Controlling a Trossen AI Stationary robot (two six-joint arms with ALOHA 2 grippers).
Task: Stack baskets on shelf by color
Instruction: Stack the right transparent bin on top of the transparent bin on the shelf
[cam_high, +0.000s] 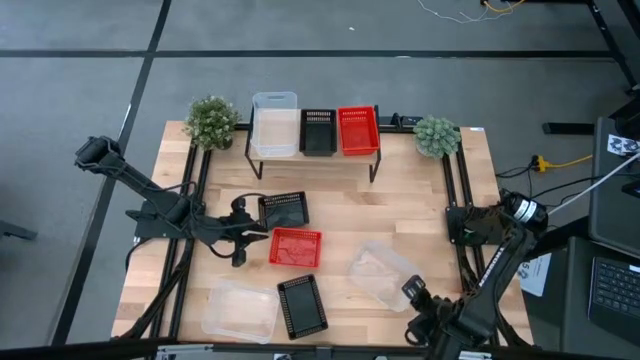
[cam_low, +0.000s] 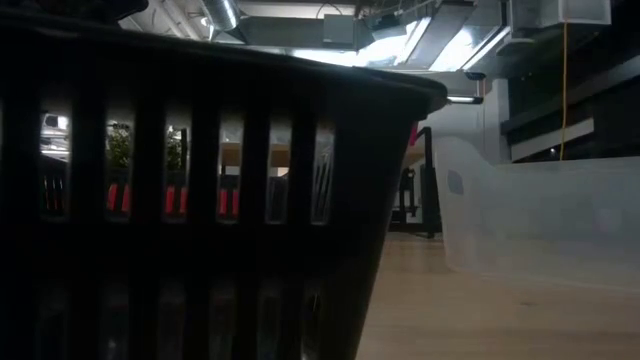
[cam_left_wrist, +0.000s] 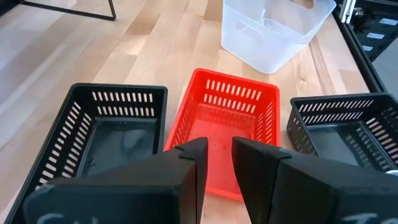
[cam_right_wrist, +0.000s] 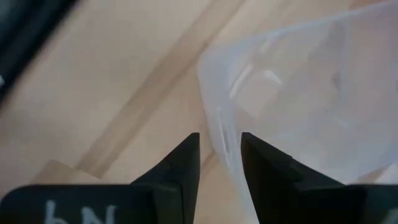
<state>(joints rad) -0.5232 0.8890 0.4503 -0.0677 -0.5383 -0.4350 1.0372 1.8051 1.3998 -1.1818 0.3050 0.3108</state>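
Sitting mid-table, the red mesh-walled plastic basket (cam_high: 295, 247) is the one in front of the left gripper (cam_high: 250, 240); in the left wrist view it lies beyond the two dark fingers (cam_left_wrist: 186, 168), which stand a little apart w/ nothing in the gap. Just beside it, toward the shelf, is a black mesh-walled basket (cam_high: 283, 210); another black mesh basket (cam_high: 302, 304) lies nearer the front edge, slightly apart from the red one.

A clear translucent plastic bin (cam_high: 382, 272) sits tilted right of centre. The right gripper (cam_high: 418, 294) is at its front corner; in the right wrist view the bin's wall (cam_right_wrist: 217, 124) runs into the gap between the fingers (cam_right_wrist: 180, 165), which are apart on either side of it. Whether they touch it, can't tell. A second clear bin (cam_high: 241, 311) rests at the front left.

The low light-wood shelf on thin black legs (cam_high: 370, 160) stands at the back, carrying 3 baskets in a row: a clear bin (cam_high: 274, 125) at left, a black basket (cam_high: 318, 131) in the middle, a red basket (cam_high: 358, 130) at right, all touching or nearly so.

A green potted plant (cam_high: 211, 121) flanks the shelf on the left, another (cam_high: 436, 135) on the right. All on the wooden tabletop (cam_high: 400, 210).
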